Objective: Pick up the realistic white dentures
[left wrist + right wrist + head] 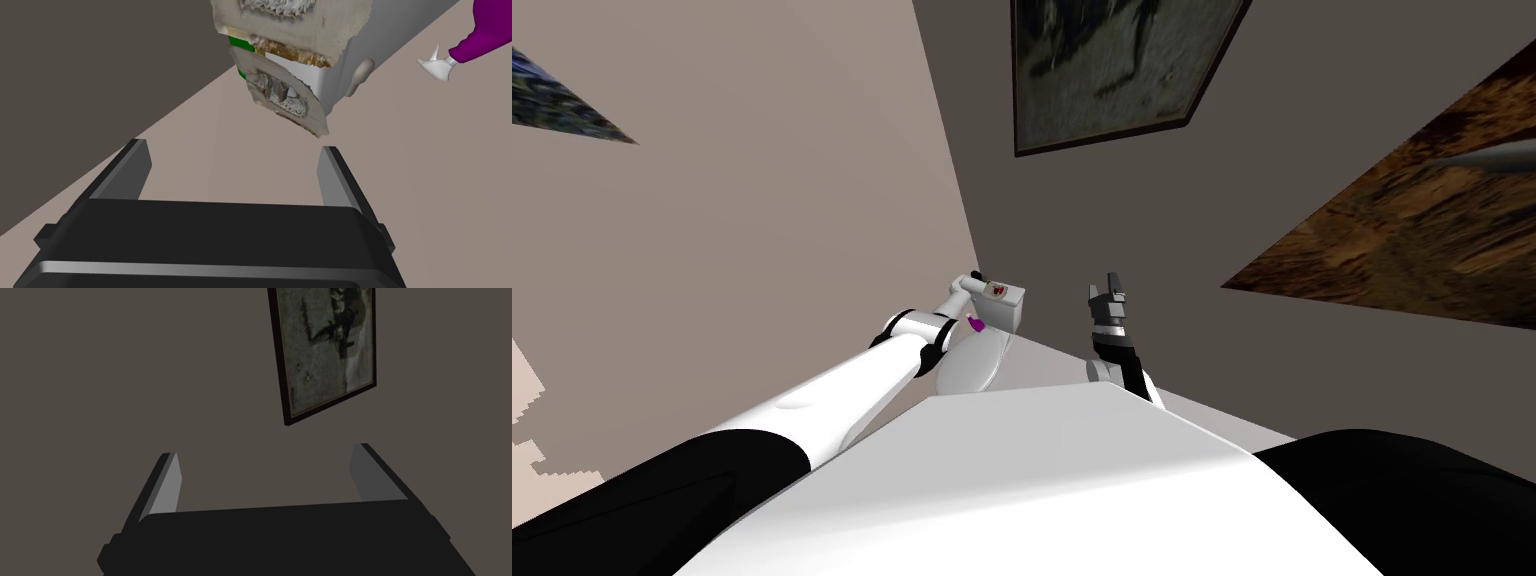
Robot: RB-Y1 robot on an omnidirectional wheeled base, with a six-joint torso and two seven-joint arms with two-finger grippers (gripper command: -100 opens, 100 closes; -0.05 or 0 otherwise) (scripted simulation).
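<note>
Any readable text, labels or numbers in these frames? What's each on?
None readable.
Dentures: green patch and smeared print, no legible letters.
Red mark on the item on the toilet tank, head view: too small to read.
Framed picture: no words.

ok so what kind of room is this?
Probably a bathroom: a white toilet with boxy tank and oval lid stands in the wall corner, beige-and-white toothed dentures on its tank, and a purple bottle-like thing with a white tip near it. A dark framed picture hangs above.
</note>
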